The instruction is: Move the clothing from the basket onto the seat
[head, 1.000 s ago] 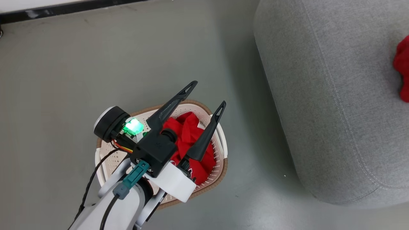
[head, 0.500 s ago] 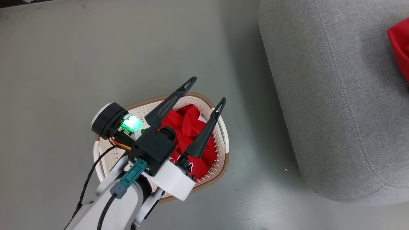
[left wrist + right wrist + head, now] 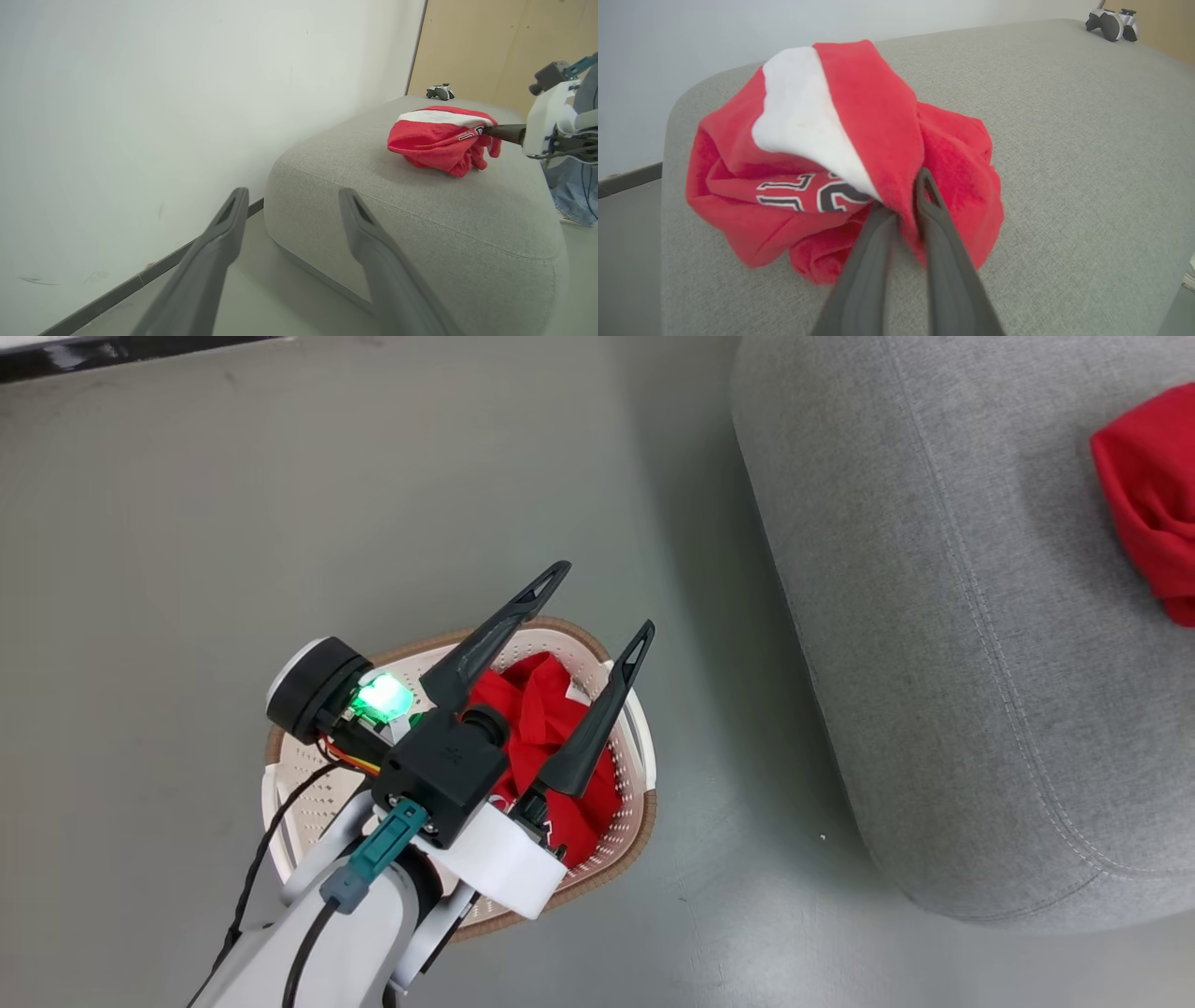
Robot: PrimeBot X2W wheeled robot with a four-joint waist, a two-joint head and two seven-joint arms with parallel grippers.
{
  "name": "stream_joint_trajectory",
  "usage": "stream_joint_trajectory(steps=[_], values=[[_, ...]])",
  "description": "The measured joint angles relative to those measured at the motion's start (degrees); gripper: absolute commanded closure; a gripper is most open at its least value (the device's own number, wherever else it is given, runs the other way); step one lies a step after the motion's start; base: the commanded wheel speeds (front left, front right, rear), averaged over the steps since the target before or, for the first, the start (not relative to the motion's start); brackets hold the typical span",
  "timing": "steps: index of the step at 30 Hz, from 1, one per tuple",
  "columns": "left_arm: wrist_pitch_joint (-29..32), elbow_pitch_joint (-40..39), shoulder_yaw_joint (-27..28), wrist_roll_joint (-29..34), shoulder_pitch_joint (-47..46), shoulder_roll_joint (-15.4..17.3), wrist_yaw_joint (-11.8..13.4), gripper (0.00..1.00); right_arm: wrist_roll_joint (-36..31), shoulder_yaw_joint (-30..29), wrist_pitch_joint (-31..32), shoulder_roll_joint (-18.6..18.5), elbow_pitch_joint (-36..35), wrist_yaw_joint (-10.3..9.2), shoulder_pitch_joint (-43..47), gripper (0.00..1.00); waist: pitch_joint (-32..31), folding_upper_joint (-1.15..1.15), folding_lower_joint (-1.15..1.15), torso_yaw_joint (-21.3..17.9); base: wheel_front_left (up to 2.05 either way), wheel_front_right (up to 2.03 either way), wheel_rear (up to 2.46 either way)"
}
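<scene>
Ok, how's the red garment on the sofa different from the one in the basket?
The seat garment is being let go by the right tool and shows a white stripe; the basket garment is ungripped, mostly plain red, under the open left tool. Both are crumpled red fabric.

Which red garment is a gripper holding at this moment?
Neither firmly: the right gripper is opening to release the garment on the seat; the other garment lies loose in the basket.

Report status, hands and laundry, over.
Left hand open, above the basket. Right hand opening to release red garment, resting on the seat. Other garment in basket. No obstruction seen.
</scene>
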Motion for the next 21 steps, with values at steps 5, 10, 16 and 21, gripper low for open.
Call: stream_joint_trajectory(steps=[5,10,16,21], values=[[-0.1,1.1,0.1,-0.1,0.0,-0.1,0.0,0.0,-1.5,0.3,-0.1,0.9,-3.2,0.0,0.3,0.0,-0.7,0.0,0.0,-0.6,0.0,0.0,0.0],[-0.6,1.8,0.2,-0.3,0.1,-0.1,0.0,0.0,-2.5,0.6,-0.1,2.0,-5.4,0.0,1.8,0.0,-1.4,0.0,0.0,-1.1,0.0,0.0,0.0],[-1.2,3.0,1.1,-0.8,0.3,-0.1,0.3,0.0,-3.6,0.7,-0.1,3.2,-8.7,0.0,4.4,0.0,-2.4,0.0,0.0,-1.8,0.0,0.0,0.0],[-1.9,4.0,2.1,-1.3,0.8,-0.1,0.6,0.0,-4.0,0.5,-0.1,3.6,-12.6,0.0,6.3,0.0,-3.4,0.0,0.0,-2.1,0.0,0.0,0.0]])
